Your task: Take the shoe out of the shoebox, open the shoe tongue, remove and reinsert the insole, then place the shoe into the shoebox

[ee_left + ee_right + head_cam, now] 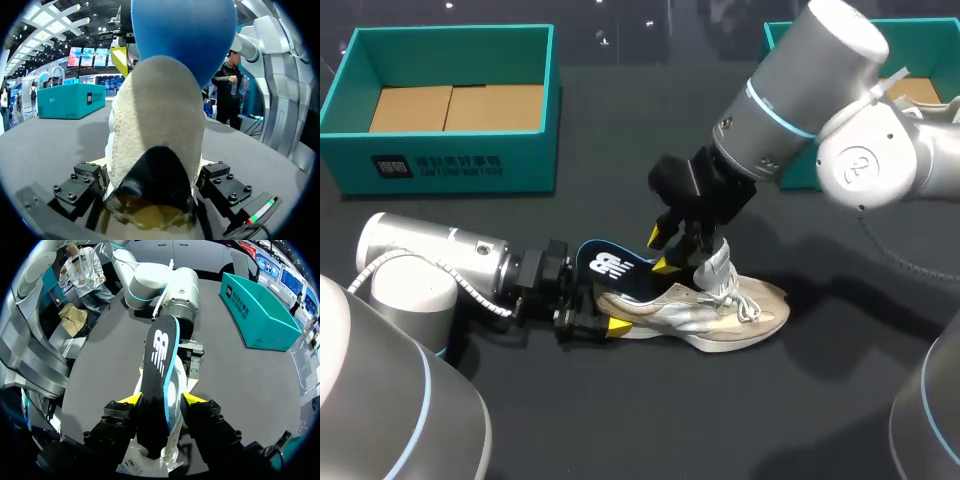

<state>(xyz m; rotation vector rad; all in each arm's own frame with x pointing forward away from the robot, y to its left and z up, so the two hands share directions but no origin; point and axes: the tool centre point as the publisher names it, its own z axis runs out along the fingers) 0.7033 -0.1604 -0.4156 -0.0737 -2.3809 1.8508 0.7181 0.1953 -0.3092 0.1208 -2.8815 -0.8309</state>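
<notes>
The left gripper (pixel 592 322) is lying low on the black table (pixel 620 430) and clamping the heel of the grey-and-cream sneaker (pixel 730 318) from both sides. Its wrist view is showing the heel wedged between the two finger blocks. The sneaker is sitting upright on its sole near the table's middle, toe pointing toward my right. It is well apart from the teal shoebox (pixel 440 165) at the far left, which is standing open with only its cardboard floor showing.

The right gripper (pixel 672 252) is hanging over the shoe's opening. Its yellow tips are parted around the dark blue insole (pixel 608 268), one tip on each side, not yet closed on it. The insole is slanting up and back over the heel collar, with its heel end in the air. Its fore end is dipping into the shoe beside the raised tongue (pixel 716 262).

I am judging the insole step to be in hand, with the shoe out of the box and the tongue opened. Whether the insole is coming out or going back in, I cannot tell from this alone. Either way, the next move is calling for closing the tips, then travel along the insole's own slant, with the left claw pinning the shoe so it is not dragging or tipping. The right claw's grip needs to be firm enough to stop the thin foam buckling or slipping at the toe end
</notes>
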